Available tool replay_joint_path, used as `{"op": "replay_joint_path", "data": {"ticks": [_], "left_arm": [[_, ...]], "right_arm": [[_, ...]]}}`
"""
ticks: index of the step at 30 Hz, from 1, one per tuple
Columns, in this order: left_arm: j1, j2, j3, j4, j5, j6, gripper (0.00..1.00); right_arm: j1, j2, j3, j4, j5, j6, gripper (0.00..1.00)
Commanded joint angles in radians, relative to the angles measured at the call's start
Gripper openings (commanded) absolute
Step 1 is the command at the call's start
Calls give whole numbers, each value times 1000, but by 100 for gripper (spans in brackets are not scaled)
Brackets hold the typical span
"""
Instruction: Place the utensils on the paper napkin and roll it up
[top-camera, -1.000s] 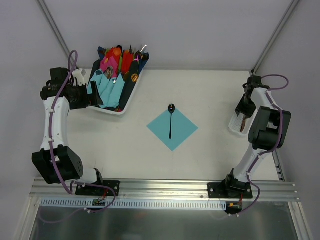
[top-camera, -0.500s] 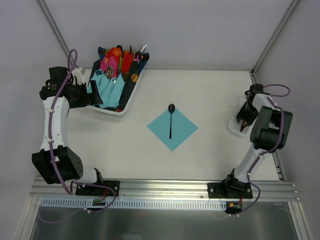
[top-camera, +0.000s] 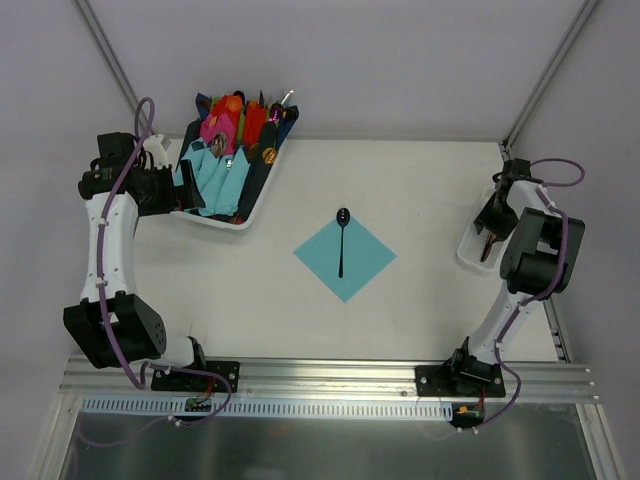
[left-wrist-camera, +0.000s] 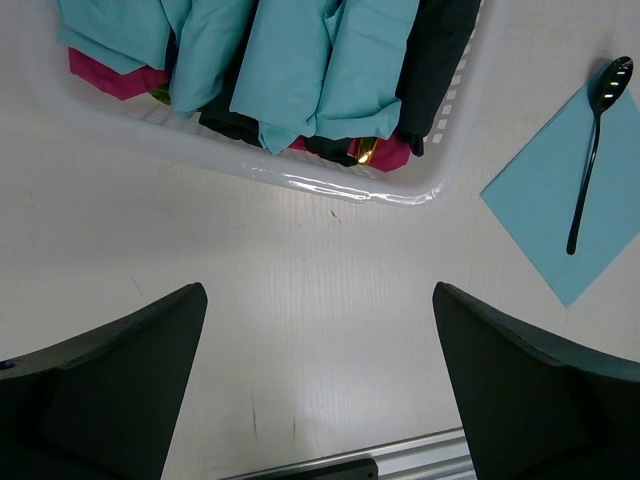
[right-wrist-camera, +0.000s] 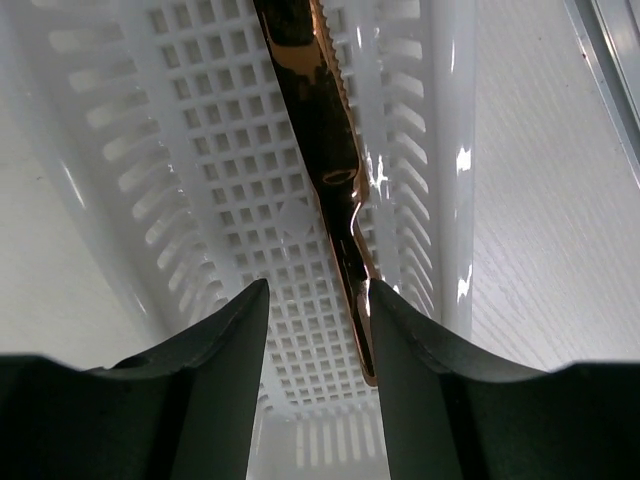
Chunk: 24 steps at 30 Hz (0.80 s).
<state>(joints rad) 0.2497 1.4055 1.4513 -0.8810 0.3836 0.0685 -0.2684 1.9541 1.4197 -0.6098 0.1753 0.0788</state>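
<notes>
The teal paper napkin (top-camera: 345, 255) lies flat as a diamond mid-table, also in the left wrist view (left-wrist-camera: 560, 215). A dark spoon (top-camera: 341, 240) lies along it, bowl off the far corner; it also shows in the left wrist view (left-wrist-camera: 593, 150). My right gripper (right-wrist-camera: 318, 330) is open, down inside a small white basket (right-wrist-camera: 190, 170) at the right edge (top-camera: 472, 248). A copper-coloured utensil (right-wrist-camera: 325, 150) lies in that basket, between the fingers and against the right fingertip (right-wrist-camera: 395, 330). My left gripper (left-wrist-camera: 320, 380) is open and empty above bare table beside the big tray.
A white tray (top-camera: 225, 222) at the back left holds several napkin rolls in teal, pink, red and navy with cutlery; its rim shows in the left wrist view (left-wrist-camera: 340, 190). A metal rail (top-camera: 330, 375) runs along the near edge.
My right gripper has dropped from above the small basket down into it and shifted slightly. The left arm, napkin and spoon have not moved.
</notes>
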Motion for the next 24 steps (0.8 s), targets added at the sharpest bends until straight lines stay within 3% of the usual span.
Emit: {"op": "replay_joint_path", "data": {"ticks": [1,17,23,24], "left_arm": [[-1,4,49,-22,-11,16,99],[-1,36,73,-27,-31,24,99],[-1,35,80,-27,-34,25,99],[-1,35,81,-27,-35,27,99]], "right_arm": [[-9,17,48,-1,4,16,48],[-12,141,157,-16,-11,32,51],[-25,192,203,-64,-54,22,43],[-25,190,203,-64,-51,19,35]]}}
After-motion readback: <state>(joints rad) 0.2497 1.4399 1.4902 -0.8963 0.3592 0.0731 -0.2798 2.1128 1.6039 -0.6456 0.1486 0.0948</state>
